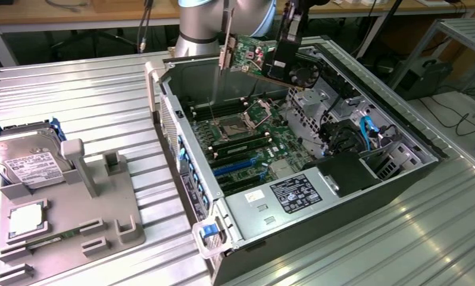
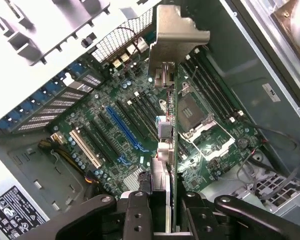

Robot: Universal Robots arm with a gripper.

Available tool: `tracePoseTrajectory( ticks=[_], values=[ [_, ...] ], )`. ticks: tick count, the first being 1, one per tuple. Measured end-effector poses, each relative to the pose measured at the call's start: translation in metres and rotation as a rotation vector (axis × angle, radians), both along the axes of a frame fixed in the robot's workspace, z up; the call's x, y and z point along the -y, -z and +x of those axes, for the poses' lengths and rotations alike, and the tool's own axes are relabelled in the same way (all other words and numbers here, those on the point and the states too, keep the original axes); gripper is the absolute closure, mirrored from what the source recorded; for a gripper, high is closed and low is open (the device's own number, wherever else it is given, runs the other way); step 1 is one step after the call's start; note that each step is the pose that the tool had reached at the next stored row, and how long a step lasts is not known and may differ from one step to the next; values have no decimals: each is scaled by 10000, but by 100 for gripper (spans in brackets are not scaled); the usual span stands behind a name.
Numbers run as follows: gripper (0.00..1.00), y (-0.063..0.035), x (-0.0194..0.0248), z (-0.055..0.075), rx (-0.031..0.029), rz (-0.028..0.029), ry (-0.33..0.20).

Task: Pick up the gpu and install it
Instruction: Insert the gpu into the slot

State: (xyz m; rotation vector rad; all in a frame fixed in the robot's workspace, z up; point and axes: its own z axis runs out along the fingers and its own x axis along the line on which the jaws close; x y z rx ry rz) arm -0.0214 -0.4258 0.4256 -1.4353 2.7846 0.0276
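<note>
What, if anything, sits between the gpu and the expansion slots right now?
Nothing visible. The gripper holds the gpu above the open case. In the wrist view the expansion slots under the card are bare, and the loose cables lie off to one side by the case wall.

Light: bright, cool, even | Glare: pale streaks on ribbed silver metal bench (image 1: 428, 238), white sheen on pale metal bracket (image 2: 179, 35) of thin dark gpu card (image 1: 255, 58) | Shadow: deep inside open grey computer case (image 1: 356, 208)
</note>
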Motion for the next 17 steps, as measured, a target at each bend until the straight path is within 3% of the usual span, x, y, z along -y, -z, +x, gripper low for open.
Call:
tracePoseTrajectory(
  ticks=[17],
  values=[
    [72,19,2,0,0,0,-2518]
  ],
)
